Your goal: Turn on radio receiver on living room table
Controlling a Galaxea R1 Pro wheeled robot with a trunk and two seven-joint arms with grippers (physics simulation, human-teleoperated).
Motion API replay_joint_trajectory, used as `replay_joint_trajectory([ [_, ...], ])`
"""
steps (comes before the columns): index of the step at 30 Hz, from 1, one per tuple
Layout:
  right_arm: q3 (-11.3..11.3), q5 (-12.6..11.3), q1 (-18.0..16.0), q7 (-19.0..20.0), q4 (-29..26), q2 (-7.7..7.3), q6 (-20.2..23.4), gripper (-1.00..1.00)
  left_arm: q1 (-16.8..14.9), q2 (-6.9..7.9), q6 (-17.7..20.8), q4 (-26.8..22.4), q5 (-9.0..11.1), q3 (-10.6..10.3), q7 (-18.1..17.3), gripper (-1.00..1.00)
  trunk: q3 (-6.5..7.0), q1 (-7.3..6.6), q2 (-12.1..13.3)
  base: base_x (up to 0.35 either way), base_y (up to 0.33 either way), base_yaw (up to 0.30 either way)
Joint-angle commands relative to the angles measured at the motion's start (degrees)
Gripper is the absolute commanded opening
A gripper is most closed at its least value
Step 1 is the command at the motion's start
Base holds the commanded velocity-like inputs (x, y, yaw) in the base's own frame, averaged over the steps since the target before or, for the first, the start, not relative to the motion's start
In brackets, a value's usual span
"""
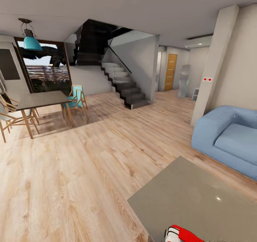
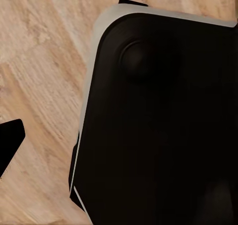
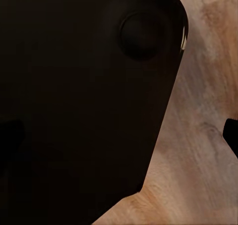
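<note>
The head view looks across the living room's light wood plank floor [image 1: 89,163]. At the bottom edge of the frame, right of centre, the top of the red radio receiver [image 1: 182,235] with its white trim just shows, resting on the near end of the low table [image 1: 200,199], whose glossy grey-beige top fills the lower right corner. A blue sofa [image 1: 228,138] sits at the right edge, beyond the table. In the left middle of the frame stands a darker dining table [image 1: 41,99] on wooden legs with wooden chairs around it, one with a teal seat [image 1: 75,99], under a teal pendant lamp [image 1: 31,42] at upper left. A dark staircase [image 1: 125,85] rises at centre, and an orange-brown door [image 1: 170,72] shows down the hall at upper right.

Each wrist view shows a dark rounded body panel of the robot over the plank floor, with only a black sliver at the frame edge; whether either gripper is wide or narrow cannot be told.
</note>
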Motion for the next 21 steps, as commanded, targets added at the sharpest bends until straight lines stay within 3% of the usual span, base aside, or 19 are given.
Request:
replay_joint_trajectory([
  [1, 0.0, 0.0, 0.0, 0.0, 0.0, 0.0, 0.0, 1.0, 0.0, 0.0, 0.0, 0.0, 0.0, 0.0, 0.0, 1.0, 0.02, 0.0, 0.0, 0.0, 0.0, -0.211],
  [21, 0.0, 0.0, 0.0, 0.0, 0.0, 0.0, 0.0, 1.0, 0.0, 0.0, 0.0, 0.0, 0.0, 0.0, 0.0, 1.0, 0.48, 0.0, 0.0, 0.0, 0.0, -0.204],
])
